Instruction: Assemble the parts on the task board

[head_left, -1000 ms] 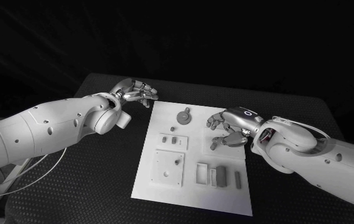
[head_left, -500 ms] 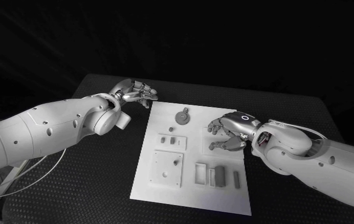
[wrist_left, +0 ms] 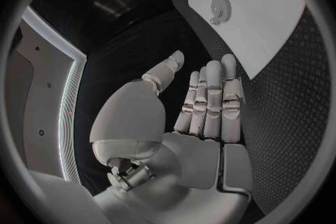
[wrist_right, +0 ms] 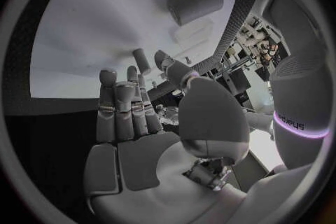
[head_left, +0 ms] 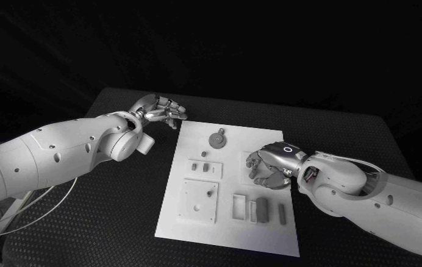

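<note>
My right hand hangs low over the right side of the task board, palm down, fingers curled in above a pale raised panel. I cannot tell whether they touch it or any part. From my right wrist the fingers reach side by side toward the white plate, nothing between them and the thumb, and a short grey cylinder lies on the board beyond them.

My left hand sits off the board's far left corner, over the black tabletop, fingers loosely bent and holding nothing. From my left wrist the fingers lie straight and close together, thumb apart, with the board's corner just beyond them.

On the board, a round gear-like disc lies near the far edge. Nearer, toward the left, a small peg sits above a little plate carrying two short parts. A square plate lies toward the near left. Beside it, on the near side, several bar-shaped parts and open trays lie in a row, just below my right hand.
</note>
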`<state>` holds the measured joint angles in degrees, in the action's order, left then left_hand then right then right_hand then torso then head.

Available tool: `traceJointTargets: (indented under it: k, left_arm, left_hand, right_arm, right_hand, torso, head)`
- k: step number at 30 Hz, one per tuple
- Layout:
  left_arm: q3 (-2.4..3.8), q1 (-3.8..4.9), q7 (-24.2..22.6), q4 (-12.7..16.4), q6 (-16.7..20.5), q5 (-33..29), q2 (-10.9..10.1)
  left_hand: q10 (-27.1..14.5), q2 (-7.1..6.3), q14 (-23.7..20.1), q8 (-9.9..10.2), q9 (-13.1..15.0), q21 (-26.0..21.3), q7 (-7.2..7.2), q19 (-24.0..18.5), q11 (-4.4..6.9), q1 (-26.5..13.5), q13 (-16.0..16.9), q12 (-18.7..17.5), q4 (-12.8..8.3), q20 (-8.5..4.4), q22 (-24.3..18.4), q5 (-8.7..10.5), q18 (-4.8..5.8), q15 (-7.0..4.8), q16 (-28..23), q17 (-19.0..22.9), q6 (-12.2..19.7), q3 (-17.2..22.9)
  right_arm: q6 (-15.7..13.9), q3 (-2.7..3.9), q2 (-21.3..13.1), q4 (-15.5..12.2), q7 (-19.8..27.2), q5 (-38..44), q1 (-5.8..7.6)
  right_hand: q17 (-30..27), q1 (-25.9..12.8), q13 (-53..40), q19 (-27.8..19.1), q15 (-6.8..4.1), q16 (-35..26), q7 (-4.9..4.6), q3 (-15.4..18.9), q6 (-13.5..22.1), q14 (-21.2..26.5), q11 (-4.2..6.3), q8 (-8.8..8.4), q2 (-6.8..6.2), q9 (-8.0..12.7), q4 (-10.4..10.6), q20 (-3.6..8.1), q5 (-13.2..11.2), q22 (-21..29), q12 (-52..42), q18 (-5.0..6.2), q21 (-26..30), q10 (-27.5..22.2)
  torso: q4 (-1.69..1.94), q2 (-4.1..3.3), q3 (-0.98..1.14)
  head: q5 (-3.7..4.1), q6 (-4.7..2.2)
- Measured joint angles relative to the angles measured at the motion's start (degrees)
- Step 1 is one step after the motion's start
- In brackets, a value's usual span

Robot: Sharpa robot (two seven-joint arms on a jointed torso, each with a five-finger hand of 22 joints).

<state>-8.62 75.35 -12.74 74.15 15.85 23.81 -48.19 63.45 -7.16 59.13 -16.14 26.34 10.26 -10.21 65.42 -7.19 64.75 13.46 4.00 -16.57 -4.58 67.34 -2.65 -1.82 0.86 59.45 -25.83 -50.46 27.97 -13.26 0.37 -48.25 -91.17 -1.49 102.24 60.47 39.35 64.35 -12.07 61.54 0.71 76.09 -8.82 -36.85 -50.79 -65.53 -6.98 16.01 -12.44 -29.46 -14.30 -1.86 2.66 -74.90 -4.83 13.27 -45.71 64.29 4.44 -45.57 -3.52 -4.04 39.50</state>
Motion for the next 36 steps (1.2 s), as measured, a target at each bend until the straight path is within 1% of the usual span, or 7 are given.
traceJointTargets:
  k: [4,5,11,14,19,22,36]
  left_arm:
    - [0.0,0.0,0.0,0.0,0.0,0.0,0.0]
    - [0.0,0.0,0.0,0.0,0.0,0.0,0.0]
    - [-0.01,0.0,0.0,0.0,-0.1,0.0,0.0]
    - [-0.01,0.0,0.0,0.0,-0.1,0.0,0.0]
    - [-0.01,0.0,0.0,-0.1,-0.1,0.0,0.0]
    - [-0.01,-0.01,0.0,-0.1,-0.1,0.0,0.0]
    - [-0.02,-0.01,0.0,-0.1,-0.2,0.0,-0.1]
  left_hand:
    - [0.0,0.0,0.0,0.0,0.0,0.0,0.0,0.0,0.0,0.0,0.0,0.0,0.0,0.0,0.0,0.0,0.0,0.0,0.0,0.0,0.0,0.0]
    - [-0.1,0.0,0.0,0.0,0.0,0.0,0.0,0.0,0.06,0.0,0.0,0.0,0.0,0.0,0.0,0.0,0.0,0.0,0.0,0.0,0.0,0.0]
    - [-0.1,0.0,0.0,0.0,0.0,0.0,0.0,0.0,0.06,0.0,0.0,0.0,0.0,0.0,0.0,0.0,0.0,0.0,0.0,0.0,0.0,0.0]
    - [-0.1,0.0,0.0,0.0,0.0,0.0,0.0,0.0,0.06,0.0,-0.1,0.0,0.2,0.0,0.0,0.0,0.0,0.0,0.0,0.0,0.0,-0.2]
    - [-0.3,0.0,0.0,-0.2,0.0,0.0,0.0,0.0,-0.17,0.0,-0.1,0.0,0.2,0.0,-0.1,0.0,0.0,0.0,0.0,0.0,0.0,-0.2]
    - [-0.3,0.0,0.0,-0.2,0.0,-0.2,0.0,0.0,-0.17,0.0,-0.2,0.0,0.2,0.0,-0.1,0.0,0.0,0.0,0.0,0.0,0.0,-0.2]
    - [-0.3,0.0,0.0,-0.2,0.0,-0.2,0.0,0.0,-0.16,0.0,-0.2,0.0,0.2,0.0,0.0,0.0,0.0,0.0,0.0,-0.1,0.0,-0.2]
  right_arm:
    - [0.0,-0.04,0.3,0.1,0.0,0.5,-0.02]
    - [-0.1,-0.05,0.3,0.1,0.0,0.6,-0.05]
    - [-0.4,-0.07,0.6,0.1,0.0,1.3,-0.14]
    - [-0.7,-0.07,0.7,0.2,-0.1,1.6,-0.16]
    - [-1.5,-0.05,1.0,0.1,-0.1,2.0,-0.17]
    - [-1.9,-0.02,1.2,0.1,-0.3,2.4,-0.18]
    - [-2.6,-0.07,1.3,0.6,-1.7,4.8,-0.29]
  right_hand:
    - [-0.1,0.4,-0.4,0.0,-0.38,0.0,-0.01,0.0,-1.2,-0.4,0.7,0.54,0.61,-0.1,0.0,0.01,0.0,0.0,-0.8,-0.04,-0.3,1.6]
    - [-0.1,0.5,-0.7,0.3,-0.63,0.2,0.0,0.0,-2.1,-0.7,0.88,0.96,1.57,-0.3,0.0,0.06,0.0,0.0,-1.2,-0.05,-0.3,2.4]
    - [-0.3,0.4,-1.3,0.6,-1.38,0.3,0.65,0.1,-3.1,-1.1,1.68,1.33,3.6,-0.3,-0.1,0.41,0.0,0.0,-1.7,-0.06,-0.6,3.7]
    - [-0.4,-0.2,-1.6,0.8,-1.58,0.3,0.82,0.2,-4.0,-1.3,1.92,1.81,5.19,-0.3,-0.2,0.45,0.0,0.0,-2.0,-0.05,-0.6,4.6]
    - [-0.4,-0.9,-2.4,0.9,-2.13,0.4,1.43,0.2,-5.2,-1.8,2.52,2.25,7.02,-0.5,-0.2,0.54,0.0,0.0,-3.0,-0.05,-0.8,6.0]
    - [-0.4,-0.9,-3.0,1.2,-2.7,0.6,2.23,0.2,-6.8,-1.8,2.93,2.64,8.21,-0.5,-0.2,0.82,-0.1,0.0,-3.2,-0.06,-1.1,6.4]
    - [-0.5,0.7,-4.2,1.2,-3.2,0.6,2.23,-0.4,-6.8,-2.3,3.44,2.94,10.22,-0.7,-1.7,0.84,-0.3,0.0,-3.5,-0.06,-1.1,7.3]
  torso:
    - [0.0,0.0,-0.01]
    - [0.0,0.0,-0.01]
    - [0.0,0.0,-0.02]
    - [0.0,0.0,-0.01]
    - [0.0,0.01,0.02]
    - [0.0,0.02,0.02]
    - [0.03,0.04,-0.02]
  head:
    - [0.05,0.07]
    - [0.05,0.13]
    - [0.04,0.24]
    - [0.02,0.31]
    - [0.02,0.4]
    - [-0.01,0.41]
    - [-0.07,0.6]
